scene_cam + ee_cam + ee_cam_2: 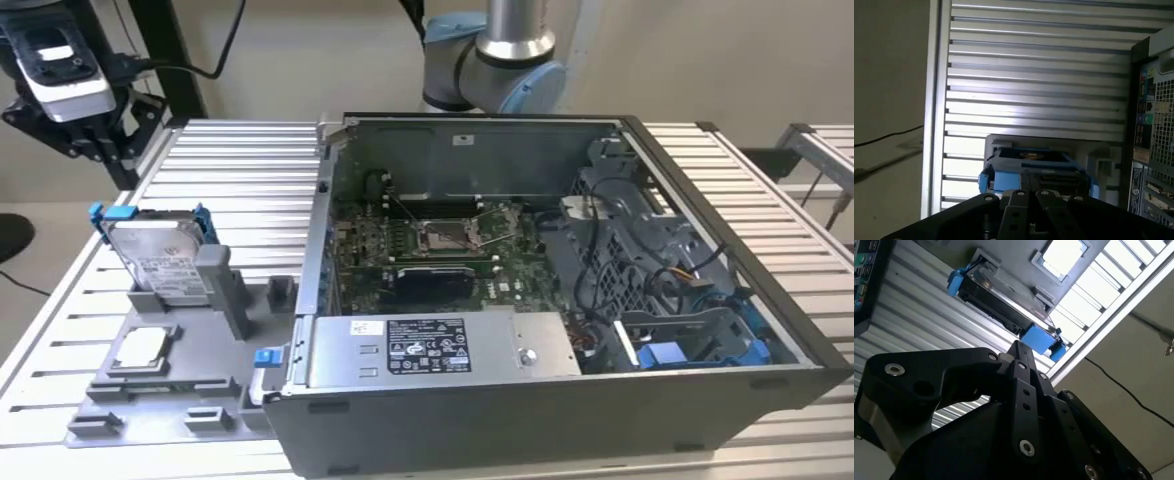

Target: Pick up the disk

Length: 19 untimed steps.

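"Has it got the disk (160, 258) yet?"

"No. The disk stands on edge in a grey holder (235, 292) on the table (240, 165). That's on the exterior view's left of the open computer case (561, 410). It has blue rails up its sides, and nothing is touching it."

"And the jaws?"

"Up above it and close together. In the second wrist view the disk (999, 299) lies just past their tips. From here they look closed."

"So which step is this?"

"The approach, I'd say. The pick itself isn't begun."

"What does it call for?"

"Probably a straight drop onto the top edge, jaws either side of the flat faces, clear of the rails and the holder's walls. Then a vertical pull, or it may bind in the slot."
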Each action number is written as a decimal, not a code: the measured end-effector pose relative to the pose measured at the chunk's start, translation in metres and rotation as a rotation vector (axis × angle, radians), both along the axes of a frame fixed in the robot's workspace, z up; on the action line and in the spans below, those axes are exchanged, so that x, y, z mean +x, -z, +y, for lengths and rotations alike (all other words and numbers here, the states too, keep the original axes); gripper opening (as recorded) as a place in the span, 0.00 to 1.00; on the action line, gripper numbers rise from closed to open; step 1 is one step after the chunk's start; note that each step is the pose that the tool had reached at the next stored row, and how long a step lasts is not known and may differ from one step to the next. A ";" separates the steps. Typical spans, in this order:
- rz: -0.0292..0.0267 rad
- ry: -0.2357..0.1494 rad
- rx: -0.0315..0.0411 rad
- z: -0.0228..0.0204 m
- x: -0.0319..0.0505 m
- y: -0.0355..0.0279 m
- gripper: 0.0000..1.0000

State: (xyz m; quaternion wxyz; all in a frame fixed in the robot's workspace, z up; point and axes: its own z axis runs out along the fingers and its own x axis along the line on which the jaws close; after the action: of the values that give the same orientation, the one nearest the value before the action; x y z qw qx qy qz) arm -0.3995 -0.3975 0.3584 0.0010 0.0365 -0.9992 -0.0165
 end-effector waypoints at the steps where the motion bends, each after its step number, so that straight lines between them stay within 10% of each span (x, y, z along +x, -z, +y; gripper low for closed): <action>1: -0.0001 -0.016 -0.0010 0.0000 -0.0002 0.0000 0.00; 19: -0.0011 -0.341 -0.0134 0.0000 -0.0008 0.0000 0.00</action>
State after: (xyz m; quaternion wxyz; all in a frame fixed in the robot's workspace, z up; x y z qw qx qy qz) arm -0.4003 -0.3975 0.3584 0.0035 0.2055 -0.9786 -0.0095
